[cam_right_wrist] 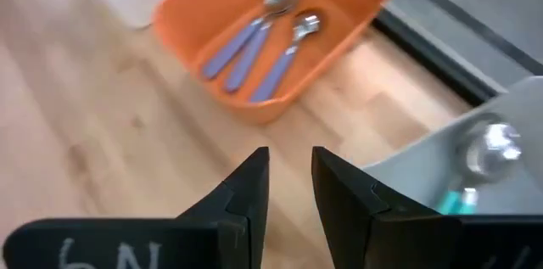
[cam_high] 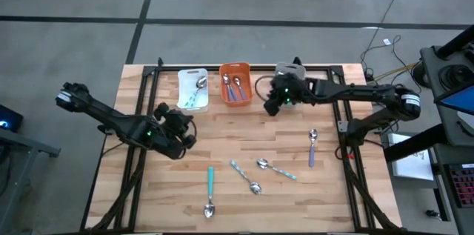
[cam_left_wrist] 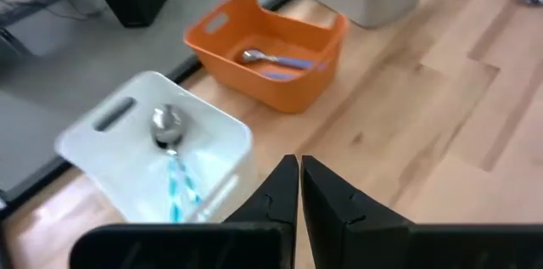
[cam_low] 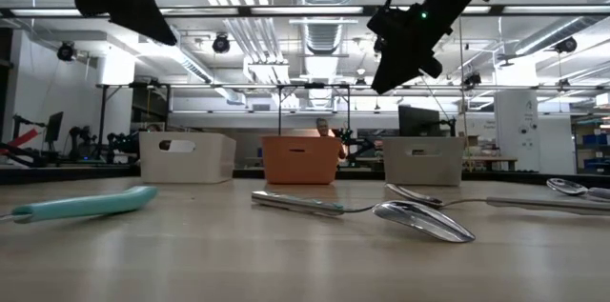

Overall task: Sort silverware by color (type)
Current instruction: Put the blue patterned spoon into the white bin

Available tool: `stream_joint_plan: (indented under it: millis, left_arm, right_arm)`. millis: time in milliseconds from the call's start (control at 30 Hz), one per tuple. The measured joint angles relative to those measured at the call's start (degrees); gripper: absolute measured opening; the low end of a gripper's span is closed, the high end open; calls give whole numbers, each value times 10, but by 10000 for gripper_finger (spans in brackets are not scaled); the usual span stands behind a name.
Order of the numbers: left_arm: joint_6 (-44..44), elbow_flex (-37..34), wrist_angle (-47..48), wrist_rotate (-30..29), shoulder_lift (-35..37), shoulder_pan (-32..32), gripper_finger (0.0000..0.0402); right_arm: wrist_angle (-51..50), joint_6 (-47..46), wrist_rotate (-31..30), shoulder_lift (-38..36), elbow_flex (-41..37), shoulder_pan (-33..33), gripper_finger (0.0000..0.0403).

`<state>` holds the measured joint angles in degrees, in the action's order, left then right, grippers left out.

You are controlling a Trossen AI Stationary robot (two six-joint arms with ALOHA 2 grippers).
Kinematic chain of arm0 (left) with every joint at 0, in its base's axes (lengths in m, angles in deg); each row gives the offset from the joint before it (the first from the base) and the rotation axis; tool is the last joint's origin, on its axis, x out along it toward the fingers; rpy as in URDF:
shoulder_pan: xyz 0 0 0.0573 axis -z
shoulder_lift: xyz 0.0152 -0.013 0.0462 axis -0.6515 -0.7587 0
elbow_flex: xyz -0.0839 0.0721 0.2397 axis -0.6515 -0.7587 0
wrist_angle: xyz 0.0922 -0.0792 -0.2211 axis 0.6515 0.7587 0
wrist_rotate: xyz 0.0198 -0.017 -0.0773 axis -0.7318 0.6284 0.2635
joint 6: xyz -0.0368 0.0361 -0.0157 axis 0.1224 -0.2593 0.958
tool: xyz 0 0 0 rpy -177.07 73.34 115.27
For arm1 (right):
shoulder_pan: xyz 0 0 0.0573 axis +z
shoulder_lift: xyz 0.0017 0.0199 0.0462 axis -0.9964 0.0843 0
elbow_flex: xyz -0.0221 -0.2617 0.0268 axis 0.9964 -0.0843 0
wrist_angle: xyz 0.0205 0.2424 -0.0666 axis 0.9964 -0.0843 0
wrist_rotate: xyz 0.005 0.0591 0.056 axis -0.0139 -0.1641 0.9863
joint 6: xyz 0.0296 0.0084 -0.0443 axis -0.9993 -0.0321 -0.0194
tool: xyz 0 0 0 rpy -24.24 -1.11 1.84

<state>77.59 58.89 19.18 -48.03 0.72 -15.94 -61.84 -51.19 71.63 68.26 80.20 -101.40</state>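
We're hovering the right gripper [cam_high: 279,101], jaws narrowly parted and empty, beside the grey bin [cam_high: 290,73]. The purple spoon [cam_high: 312,148] is lying nearest, table-front of that bin, handle pointing frontward. The left gripper [cam_high: 181,127] is sitting shut.
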Motion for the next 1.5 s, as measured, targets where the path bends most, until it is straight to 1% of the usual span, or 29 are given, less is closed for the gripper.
stream_joint_plan:
  millis: [133,267,333,467,600,733,867,933,1100,1167,1200,1333,1433,1500]
  left_arm:
    - [1,0,-26,14,-33,0,0]
    - [18,0,-27,15,-55,-2,0]
    - [20,0,-31,11,-62,-3,0]
    - [19,0,-34,-3,-68,-4,0]
    - [1,0,-34,-3,-67,-8,0]
    - [-26,0,-35,-20,-64,-18,0]
    - [-60,0,-36,-37,-61,-35,0]
    - [-76,0,-36,-40,-59,-47,0]
    - [-156,0,-36,-51,-59,-76,0]
    - [-191,0,-37,-76,-57,-91,0]
    - [-201,0,-37,-99,-57,-99,0]
    - [-226,0,-37,-192,-56,-126,0]
    - [-243,0,-37,-217,-56,-142,0]
    - [-251,0,-36,-218,-56,-151,0]
  right_arm:
    - [-1,-15,10,13,0,31,86]
    - [-2,-20,71,18,0,36,99]
    - [-1,-20,88,18,1,36,107]
    - [-2,-19,86,19,20,36,120]
    - [0,-25,86,34,55,36,125]
    - [0,-26,85,68,101,36,121]
    - [-16,8,85,105,162,34,112]
    - [-54,24,86,119,210,28,106]
    - [-213,38,88,147,332,18,94]
    - [-272,41,108,158,366,21,91]
    - [-302,38,127,165,380,21,90]
    - [-403,-5,213,190,406,22,89]
    - [-466,-27,265,202,398,38,95]
    - [-487,-39,274,206,379,58,102]
